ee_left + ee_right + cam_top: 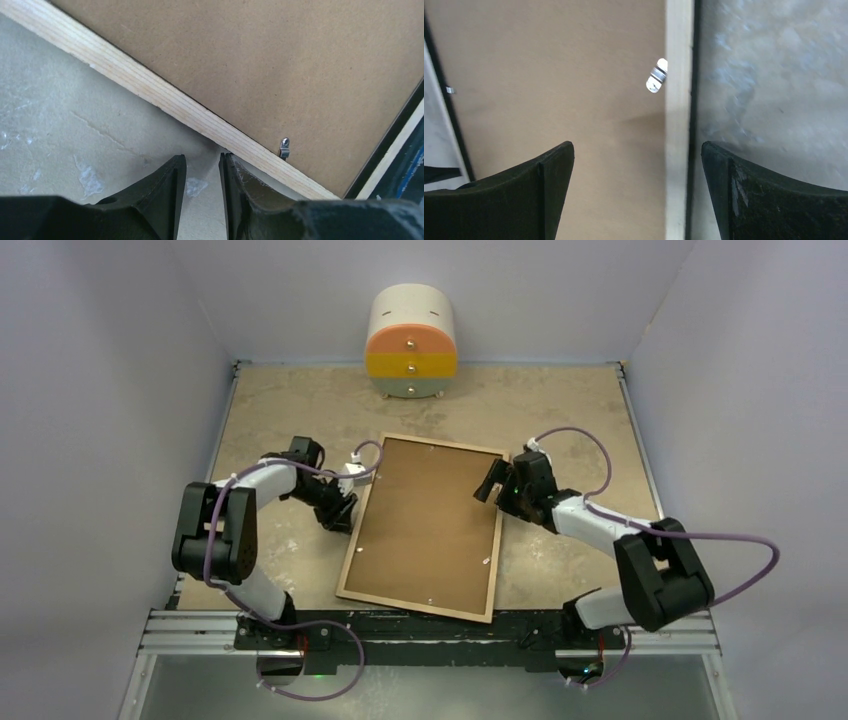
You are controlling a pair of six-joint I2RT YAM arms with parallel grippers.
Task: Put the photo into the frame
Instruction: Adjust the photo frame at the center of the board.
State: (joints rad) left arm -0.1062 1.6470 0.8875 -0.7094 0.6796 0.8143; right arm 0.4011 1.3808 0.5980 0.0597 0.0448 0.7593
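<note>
Frame (415,607) is lying face down near the middle of the table (290,405), its brown back showing, its long sides running near to far and its near end reaching almost to the arm bases. I am seeing the brown backing board (425,525) sitting inside the wooden rim and filling it. In the top view the whole rectangle is tilting slightly, with its far end leaning to the right.

I am watching the left gripper (202,161) sitting low at the frame's left edge, about midway along it. Its fingers are standing narrow, with only a slim strip of table showing between them and nothing held. The right-hand finger (235,175) is sitting just against the wooden rim; I cannot tell whether it is touching. A small metal tab (284,148) is poking from that rim onto the board just beyond it.

I am seeing the right gripper (638,150) spread wide at the frame's right edge, toward the far corner. One finger is hanging over the backing board and the other over the bare table, with the rim running between them, and it is gripping nothing. Another metal tab (656,76) is showing just ahead of it.

At the far edge, a small rounded drawer unit (412,345) is standing well apart from the frame.
</note>
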